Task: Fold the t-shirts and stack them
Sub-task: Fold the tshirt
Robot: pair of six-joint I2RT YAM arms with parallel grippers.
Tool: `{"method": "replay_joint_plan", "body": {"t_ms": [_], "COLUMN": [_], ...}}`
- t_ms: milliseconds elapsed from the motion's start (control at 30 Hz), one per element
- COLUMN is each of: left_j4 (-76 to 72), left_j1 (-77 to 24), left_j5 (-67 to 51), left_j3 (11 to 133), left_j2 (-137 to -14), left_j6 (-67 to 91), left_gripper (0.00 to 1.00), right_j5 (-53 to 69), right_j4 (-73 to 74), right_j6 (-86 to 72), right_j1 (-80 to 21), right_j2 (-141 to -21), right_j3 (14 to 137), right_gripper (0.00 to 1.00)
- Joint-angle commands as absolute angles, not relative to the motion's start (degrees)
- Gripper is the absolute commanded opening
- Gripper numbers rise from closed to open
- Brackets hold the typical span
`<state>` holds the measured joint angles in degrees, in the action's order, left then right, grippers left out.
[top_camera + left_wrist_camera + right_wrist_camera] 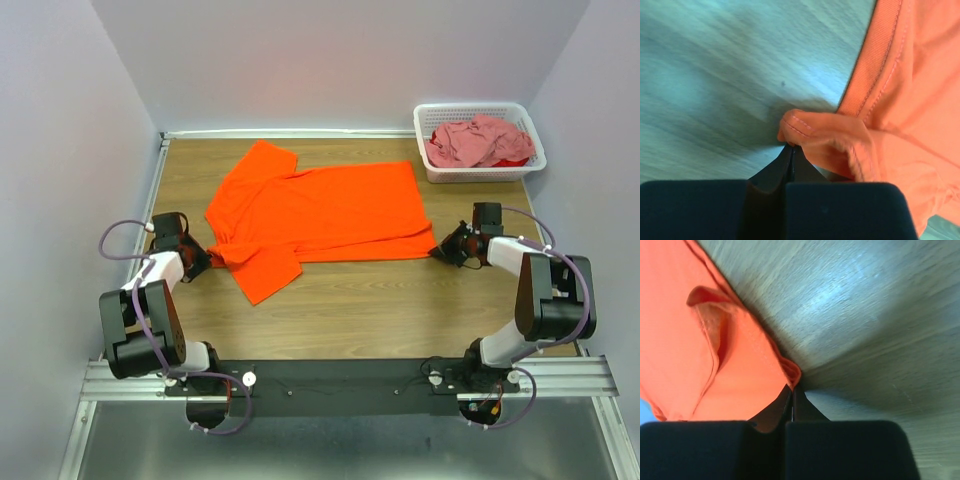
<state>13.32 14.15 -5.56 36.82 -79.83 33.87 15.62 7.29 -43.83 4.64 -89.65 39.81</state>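
Note:
The orange t-shirt (320,212) lies spread on the wooden table (400,300), collar end to the left, hem to the right. My left gripper (203,258) is shut on the shirt's near shoulder edge by the collar; the wrist view shows the pinched fold of the orange t-shirt (830,140) at my left gripper (791,146). My right gripper (440,250) is shut on the near hem corner; the wrist view shows that corner of the orange t-shirt (792,372) in my right gripper (792,388). The pink t-shirt (475,140) lies crumpled in the basket.
The white lattice basket (432,170) stands at the back right corner, with a bit of red cloth (515,160) under the pink shirt. Grey walls close the table on the left, back and right.

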Motion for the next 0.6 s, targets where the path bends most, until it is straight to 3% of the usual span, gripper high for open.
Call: {"method": "replay_joint_plan", "body": {"t_ms": [0, 333, 433, 467, 533, 567], "left_j4": [16.43, 23.11, 23.12, 23.12, 23.29, 23.47], "left_j1": [16.17, 16.96, 16.96, 16.88, 16.96, 16.88], "left_j5": [-2.37, -1.84, -3.25, -3.34, -3.69, -3.60], "left_j3": [35.68, 38.58, 38.67, 38.76, 39.20, 39.55], "left_j2": [-77.44, -76.99, -77.34, -77.34, -76.82, -76.56], "left_j6": [31.90, 30.67, 30.24, 30.15, 29.97, 29.80], "left_gripper": [0.00, 0.00, 0.02, 0.11, 0.22, 0.25], "right_j5": [12.31, 8.44, 10.01, 10.98, 12.12, 12.13], "right_j4": [10.45, 19.86, 21.09, 21.27, 22.06, 22.41], "right_j6": [-41.57, -37.27, -34.90, -34.54, -33.31, -33.14], "right_j1": [6.68, 8.26, 8.26, 8.26, 8.17, 8.17], "right_j2": [-88.95, -87.80, -88.15, -88.33, -87.37, -86.93], "right_j3": [37.97, 40.25, 41.48, 41.83, 42.89, 43.24], "right_gripper": [0.01, 0.02, 0.16, 0.21, 0.37, 0.40]}}
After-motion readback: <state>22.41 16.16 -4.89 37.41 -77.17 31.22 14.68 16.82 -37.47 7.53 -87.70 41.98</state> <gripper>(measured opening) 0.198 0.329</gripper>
